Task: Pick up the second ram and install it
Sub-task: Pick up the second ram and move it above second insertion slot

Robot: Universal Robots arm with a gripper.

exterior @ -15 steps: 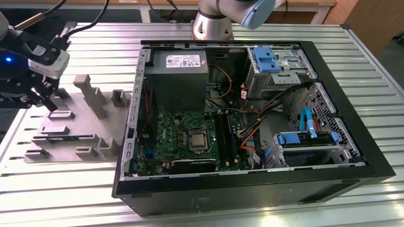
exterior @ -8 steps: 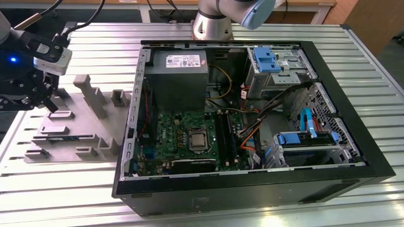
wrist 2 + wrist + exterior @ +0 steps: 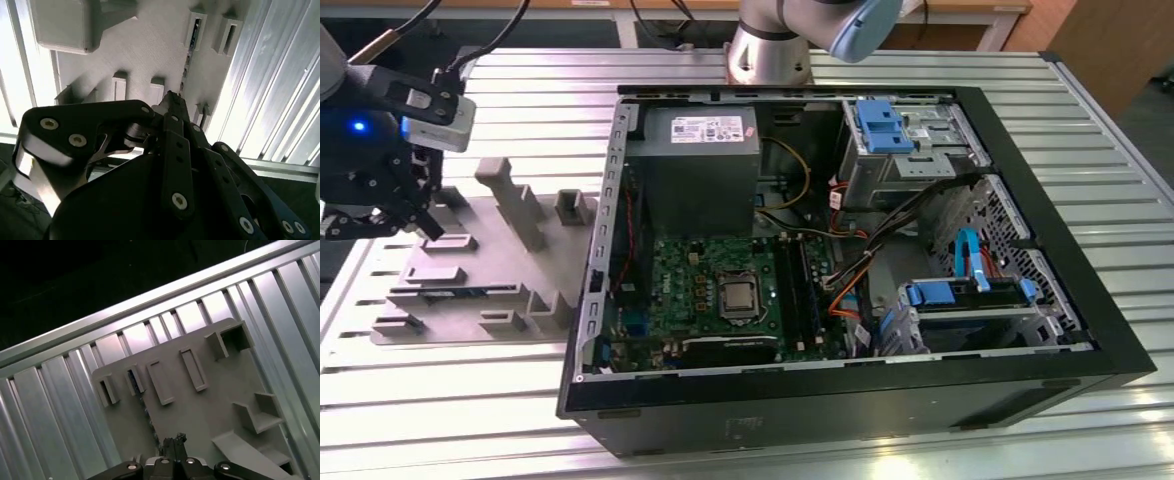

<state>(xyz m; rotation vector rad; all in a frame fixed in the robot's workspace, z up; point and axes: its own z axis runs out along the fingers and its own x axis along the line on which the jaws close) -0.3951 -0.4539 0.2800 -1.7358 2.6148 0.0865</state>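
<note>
The second ram [image 3: 454, 292] is a thin blue-green stick lying on edge in a slot of the grey holder tray [image 3: 494, 250], on the exterior view's left. Both wrist views show the ram's edge [image 3: 191, 37] [image 3: 134, 381] running between two slot blocks of the tray. My gripper [image 3: 427, 225] hangs over the tray's far part, above and apart from the ram. Its black fingers [image 3: 170, 100] [image 3: 172, 441] are pressed together, shut, with nothing between them. The green motherboard [image 3: 707, 275] lies in the open computer case, with its long black slot rails [image 3: 794, 290] beside the processor.
The open black computer case [image 3: 854, 385] takes up the middle and the exterior view's right, with a grey power supply [image 3: 700, 135], cables and blue drive brackets [image 3: 947, 295]. The tray carries several raised grey blocks [image 3: 520, 200]. The ribbed metal table [image 3: 440, 400] ends just beyond the tray.
</note>
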